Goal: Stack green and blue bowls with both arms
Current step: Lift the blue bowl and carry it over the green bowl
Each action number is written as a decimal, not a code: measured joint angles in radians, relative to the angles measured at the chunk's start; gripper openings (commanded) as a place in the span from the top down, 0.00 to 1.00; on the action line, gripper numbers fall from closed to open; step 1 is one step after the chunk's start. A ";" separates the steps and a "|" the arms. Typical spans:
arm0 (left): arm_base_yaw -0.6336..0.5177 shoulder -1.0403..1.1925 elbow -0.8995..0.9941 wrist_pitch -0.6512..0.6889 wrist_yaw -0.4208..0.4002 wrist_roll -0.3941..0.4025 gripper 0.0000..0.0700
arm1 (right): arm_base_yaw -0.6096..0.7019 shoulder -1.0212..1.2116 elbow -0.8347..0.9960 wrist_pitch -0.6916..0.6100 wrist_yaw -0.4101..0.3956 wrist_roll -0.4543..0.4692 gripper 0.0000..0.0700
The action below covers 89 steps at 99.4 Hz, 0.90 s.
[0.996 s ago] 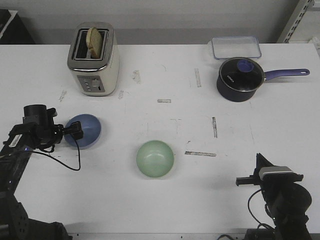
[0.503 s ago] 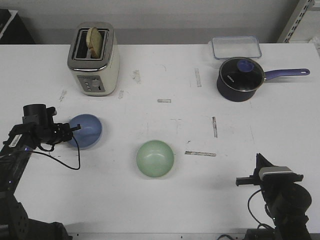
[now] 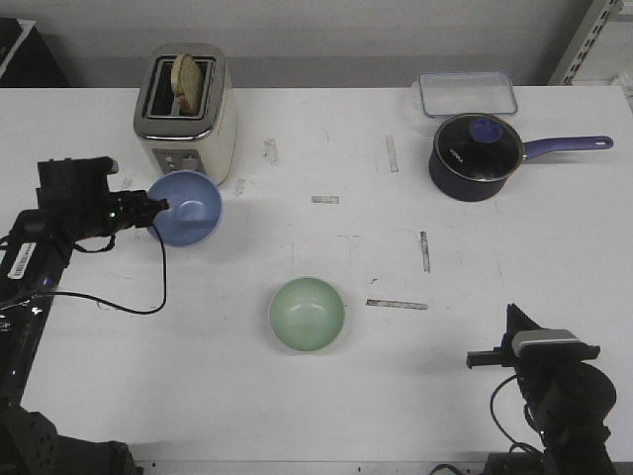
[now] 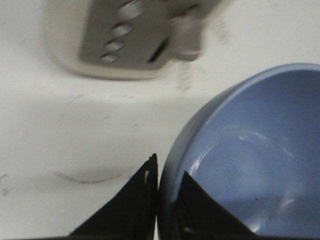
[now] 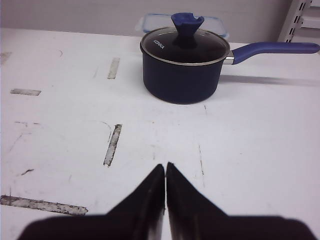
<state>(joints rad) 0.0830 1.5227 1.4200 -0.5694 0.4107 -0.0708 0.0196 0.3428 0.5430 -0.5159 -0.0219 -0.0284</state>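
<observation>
While the left tool pinches the blue bowl by its rim, seemingly lifted, at left beside the toaster, the carry step calls for lowering it into the green bowl at centre; the right tool rests clenched.

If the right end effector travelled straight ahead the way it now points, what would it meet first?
Probably the dark blue lidded saucepan: the shut right end effector points across bare white table towards it, though slightly left of its centre.
</observation>
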 measured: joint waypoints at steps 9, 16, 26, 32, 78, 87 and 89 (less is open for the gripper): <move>-0.088 -0.006 0.089 -0.050 0.015 0.000 1.00 | 0.000 0.000 0.000 0.000 0.000 0.000 1.00; -0.172 -0.011 0.137 -0.089 0.017 0.002 1.00 | 0.000 0.000 0.000 0.000 0.000 0.000 1.00; -0.304 -0.020 0.149 -0.145 0.023 0.024 1.00 | 0.000 0.000 0.000 0.000 0.000 0.000 1.00; -0.383 -0.019 0.148 -0.206 0.023 0.050 1.00 | 0.000 0.000 0.000 0.000 0.000 0.000 1.00; -0.676 -0.015 -0.075 -0.217 -0.053 0.248 1.00 | 0.000 0.000 0.000 -0.002 0.000 0.000 1.00; -0.669 -0.013 -0.098 -0.151 -0.056 0.240 1.00 | 0.000 0.000 0.000 -0.002 -0.003 0.000 1.00; -0.668 -0.012 -0.098 -0.137 -0.056 0.236 1.00 | 0.000 0.000 0.000 -0.002 -0.003 0.000 1.00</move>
<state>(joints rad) -0.5846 1.5108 1.3220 -0.7067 0.3542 0.1650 0.0196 0.3428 0.5430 -0.5182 -0.0254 -0.0284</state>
